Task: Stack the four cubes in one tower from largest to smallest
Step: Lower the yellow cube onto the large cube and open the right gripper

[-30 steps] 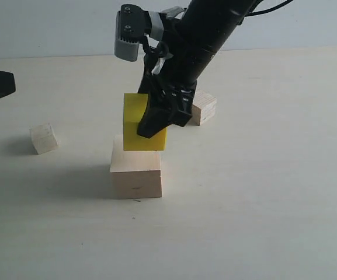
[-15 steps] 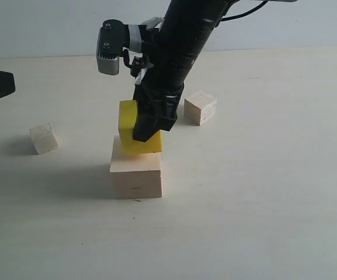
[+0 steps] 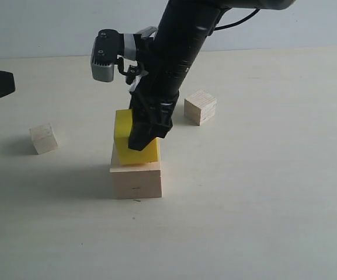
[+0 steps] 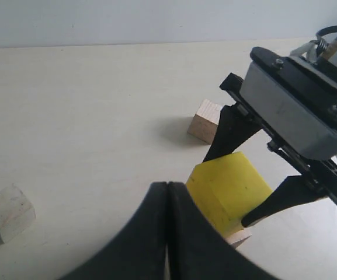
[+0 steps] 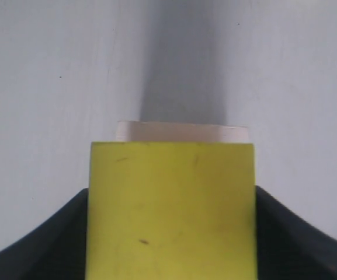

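At the far left, the left gripper is seen pressed shut. Next, the tiny whitish cube is laid alone on the table. In the middle, the yellow cube is squeezed by the right gripper and is held a bit tilted, right on top of the big pale cube. The small pale cube is seen farther right, well apart.
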`<state>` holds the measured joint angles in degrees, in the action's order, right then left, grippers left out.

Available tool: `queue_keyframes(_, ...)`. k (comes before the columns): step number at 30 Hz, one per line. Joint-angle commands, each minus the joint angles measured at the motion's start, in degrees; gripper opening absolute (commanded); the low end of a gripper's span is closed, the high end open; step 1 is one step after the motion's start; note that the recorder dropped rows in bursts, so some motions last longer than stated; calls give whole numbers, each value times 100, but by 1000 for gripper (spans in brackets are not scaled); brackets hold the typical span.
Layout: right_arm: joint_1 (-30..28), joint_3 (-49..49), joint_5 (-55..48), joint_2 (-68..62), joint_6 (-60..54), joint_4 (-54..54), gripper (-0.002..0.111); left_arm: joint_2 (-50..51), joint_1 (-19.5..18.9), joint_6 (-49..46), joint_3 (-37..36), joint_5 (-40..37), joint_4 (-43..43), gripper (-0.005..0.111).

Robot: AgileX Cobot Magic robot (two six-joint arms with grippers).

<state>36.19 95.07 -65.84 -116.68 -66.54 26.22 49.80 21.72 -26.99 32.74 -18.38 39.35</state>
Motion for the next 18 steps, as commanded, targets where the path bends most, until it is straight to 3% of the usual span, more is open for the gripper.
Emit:
queue_keyframes(1, 16, 29, -3, -35, 18, 78, 0, -46, -8, 3, -26, 42, -35, 0)
queue_keyframes(8, 16, 29, 5, -97, -140, 161, 3, -46, -8, 3, -26, 42, -139, 0)
queue_keyframes(18, 16, 29, 76, -131, -113, 201, 54, -46, -8, 3, -26, 42, -154, 0)
